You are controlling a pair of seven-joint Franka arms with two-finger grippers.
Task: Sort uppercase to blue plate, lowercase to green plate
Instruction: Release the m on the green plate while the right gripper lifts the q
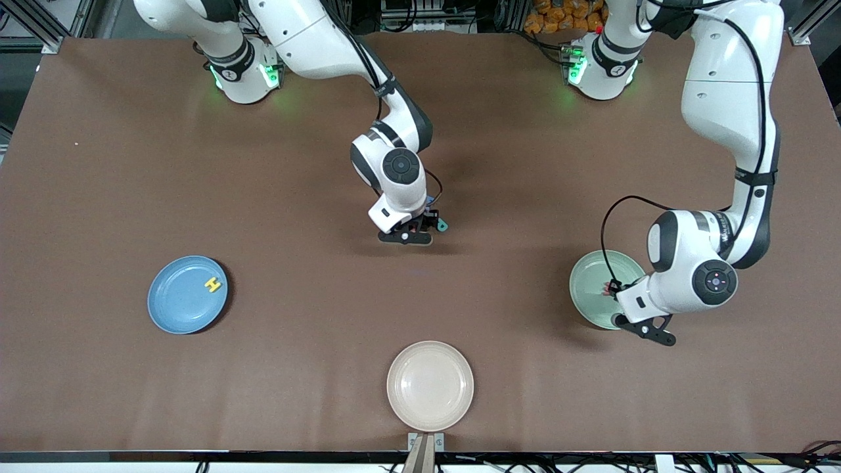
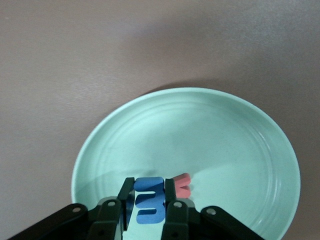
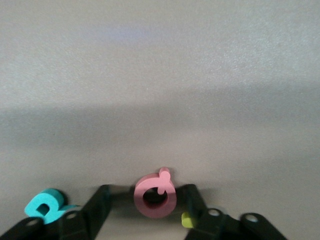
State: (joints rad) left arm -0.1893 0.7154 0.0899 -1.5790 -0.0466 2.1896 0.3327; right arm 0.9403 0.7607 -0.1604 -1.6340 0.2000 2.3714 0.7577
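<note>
My left gripper [image 2: 148,189] hangs over the green plate [image 2: 225,150], opening around a blue three-pronged lowercase m [image 2: 150,202]. A red lowercase w [image 2: 183,184] lies in the plate beside it. The same plate [image 1: 591,279] is toward the left arm's end of the table. My right gripper [image 3: 146,192] is low over the table's middle [image 1: 410,233] and open. A red uppercase Q [image 3: 155,211] sits between its fingers with gaps on both sides. A teal R [image 3: 45,206] lies just outside one finger. The blue plate [image 1: 177,302] holds a yellow H [image 1: 213,284].
A cream plate [image 1: 430,384] sits near the table's front edge, nearer the camera than the right gripper. A small yellow piece [image 3: 186,219] shows partly from under the right gripper's other finger. The teal R [image 1: 442,225] lies beside that gripper.
</note>
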